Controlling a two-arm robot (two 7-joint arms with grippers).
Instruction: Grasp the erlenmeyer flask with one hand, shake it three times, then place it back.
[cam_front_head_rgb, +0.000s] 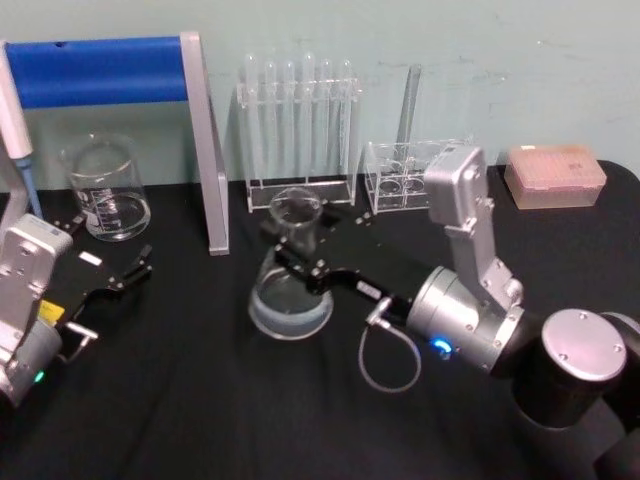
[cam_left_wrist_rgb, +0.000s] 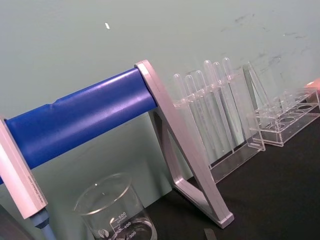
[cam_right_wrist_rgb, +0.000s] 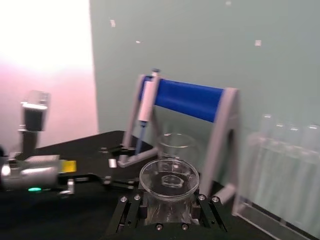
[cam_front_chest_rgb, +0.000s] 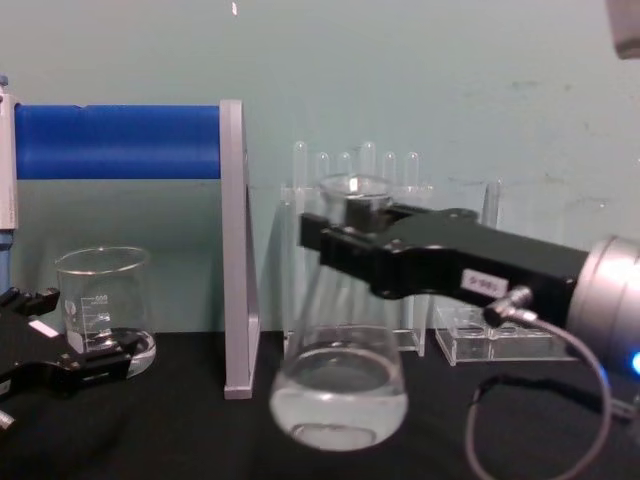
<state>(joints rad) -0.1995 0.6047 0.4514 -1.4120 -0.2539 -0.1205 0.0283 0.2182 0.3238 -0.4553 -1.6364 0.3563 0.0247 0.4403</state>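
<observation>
Head looks down; chest looks across, nearer; both share the erlenmeyer flask (cam_front_head_rgb: 290, 305).

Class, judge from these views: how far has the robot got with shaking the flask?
Done: the right gripper is shut on the neck of the erlenmeyer flask. In hand: the flask is held up in the air, clear of the black table. Left: shakes cannot be counted here; setting it down and releasing are not yet done. The left gripper lies open near the beaker.
</observation>
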